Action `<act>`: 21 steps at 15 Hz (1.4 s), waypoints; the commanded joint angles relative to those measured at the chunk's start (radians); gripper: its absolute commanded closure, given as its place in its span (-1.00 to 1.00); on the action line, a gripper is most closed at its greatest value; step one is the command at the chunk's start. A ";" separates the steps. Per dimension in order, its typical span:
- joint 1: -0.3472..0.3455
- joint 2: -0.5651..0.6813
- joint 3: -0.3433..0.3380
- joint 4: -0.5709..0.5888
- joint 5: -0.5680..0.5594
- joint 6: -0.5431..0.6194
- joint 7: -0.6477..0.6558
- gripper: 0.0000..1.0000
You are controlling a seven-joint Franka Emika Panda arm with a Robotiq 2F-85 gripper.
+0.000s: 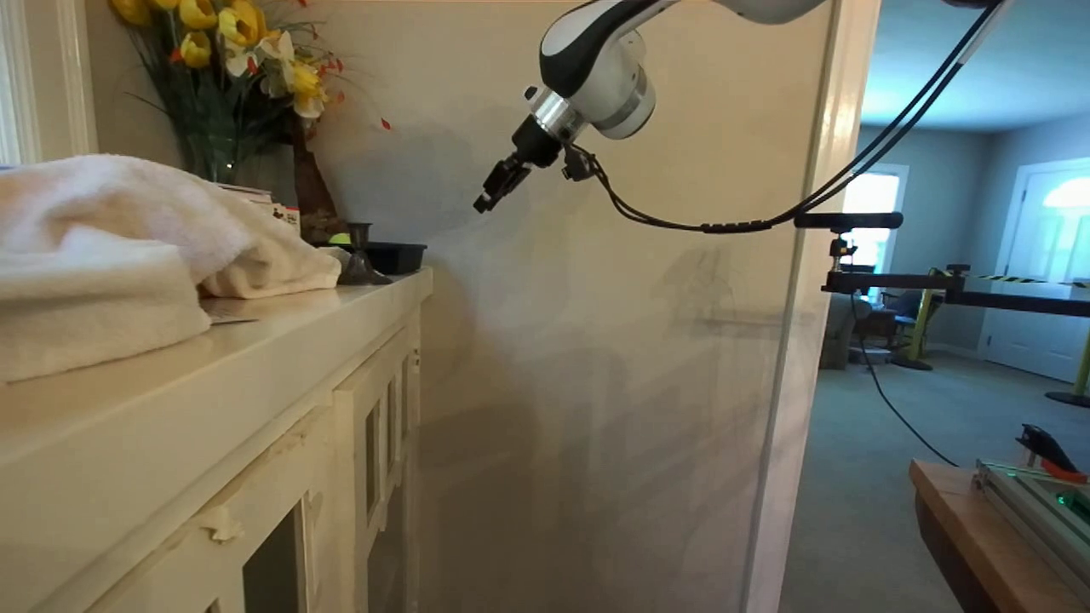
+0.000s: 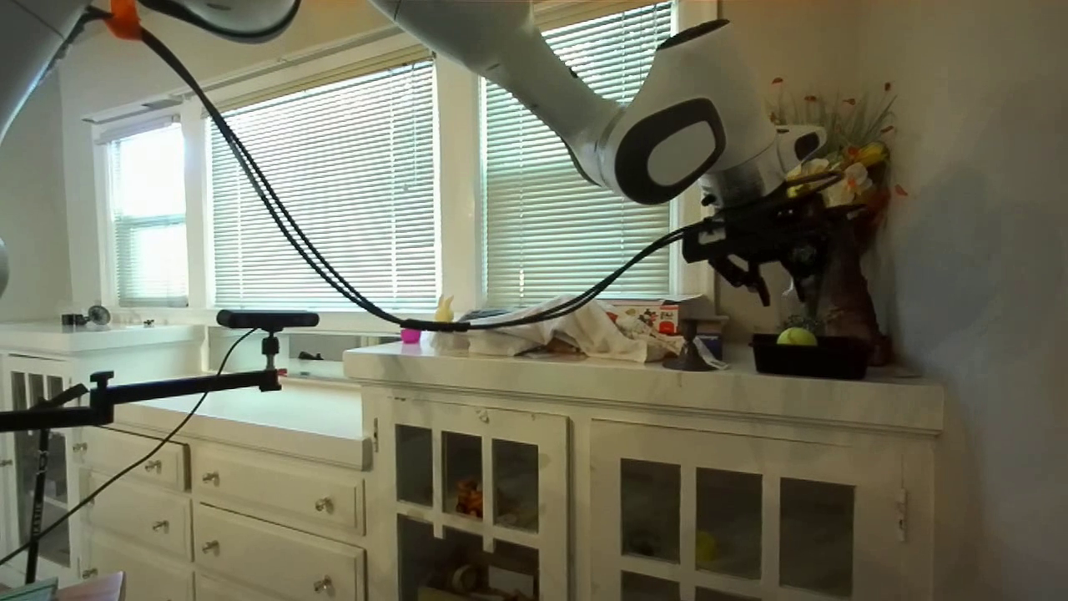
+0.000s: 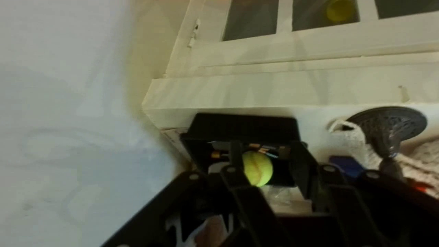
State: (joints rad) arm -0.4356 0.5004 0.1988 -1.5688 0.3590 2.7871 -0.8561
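My gripper (image 3: pixel 268 151) is open, with two dark fingers spread apart and nothing held between them. In the wrist view a yellow-green tennis ball (image 3: pixel 259 169) shows between the fingers, partly hidden by the left one. The ball lies in a black bin (image 3: pixel 245 127) on the white cabinet top, with battery-like items (image 3: pixel 264 149) beside it. In an exterior view the gripper (image 2: pixel 784 292) is above the bin (image 2: pixel 809 359) and ball (image 2: pixel 797 337), apart from both. In an exterior view the gripper (image 1: pixel 484 206) shows against the wall, higher than the bin (image 1: pixel 400 257).
A dark metal candlestick (image 2: pixel 689 351) stands beside the bin, and a white towel (image 1: pixel 128 255) lies farther along the cabinet top (image 2: pixel 651 380). A flower vase (image 1: pixel 226 153) stands behind the bin. The wall (image 3: pixel 68 137) is close beside the cabinet's end. A cable (image 2: pixel 275 225) hangs from the arm.
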 commanded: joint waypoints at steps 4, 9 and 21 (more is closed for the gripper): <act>-0.220 -0.027 0.164 -0.063 0.278 0.084 -0.120 -0.93; -0.145 -0.074 0.037 -0.088 0.174 -0.147 -0.001 -1.00; -0.140 0.029 0.066 0.033 0.333 -0.189 -0.139 -1.00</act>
State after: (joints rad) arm -0.5645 0.4786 0.2279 -1.6159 0.5864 2.6639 -0.9137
